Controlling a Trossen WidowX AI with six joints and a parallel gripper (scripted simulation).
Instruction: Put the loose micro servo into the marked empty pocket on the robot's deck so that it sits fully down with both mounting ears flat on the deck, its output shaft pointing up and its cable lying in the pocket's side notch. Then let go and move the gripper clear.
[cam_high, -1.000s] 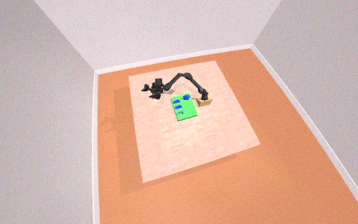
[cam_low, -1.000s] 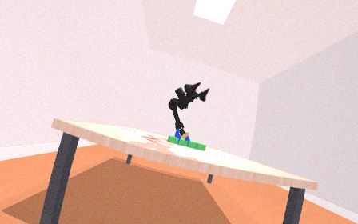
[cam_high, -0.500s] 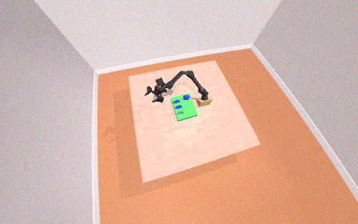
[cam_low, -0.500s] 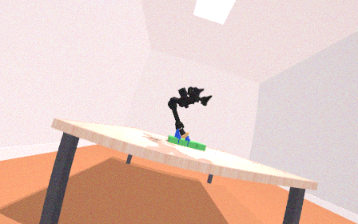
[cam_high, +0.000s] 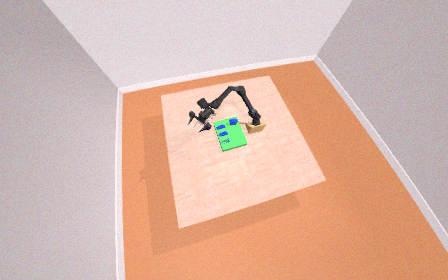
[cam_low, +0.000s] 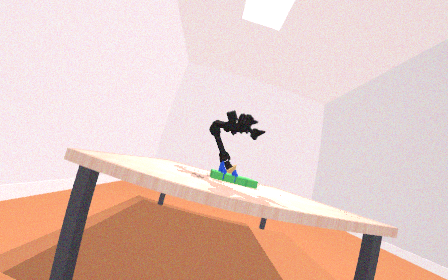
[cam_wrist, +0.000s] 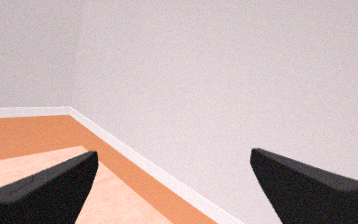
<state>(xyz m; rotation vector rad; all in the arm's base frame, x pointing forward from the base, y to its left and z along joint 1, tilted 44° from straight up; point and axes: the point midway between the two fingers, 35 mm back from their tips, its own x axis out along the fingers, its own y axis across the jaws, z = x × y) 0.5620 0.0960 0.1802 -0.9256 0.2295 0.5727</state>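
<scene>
Wrist view shows the two dark fingers spread wide at the lower corners with only wall, baseboard, orange floor and a strip of the pale table (cam_wrist: 107, 200) between them; the gripper (cam_high: 198, 123) is fully open and holds nothing. In the top view it hangs off the left side of the green deck (cam_high: 235, 142), apart from it, at the end of the black arm (cam_high: 235, 92) that reaches over from the tan base block (cam_high: 260, 129) just to the deck's right. In the exterior view the gripper (cam_low: 252, 131) sits well above the table (cam_low: 125, 172), pointing outward and not down at the deck (cam_low: 247, 183).

Blue servos (cam_high: 223, 133) show on the deck, but the pictures are too small to tell which is the loose one, or which pocket is the marked empty one, so I cannot say where the loose servo lies. As a judgement, the task looks barely begun: nothing is grasped and the gripper is not over any servo. Finding and picking up the servo, turning it shaft-up, seating it with the cable in the notch, releasing and withdrawing all seem left to do
</scene>
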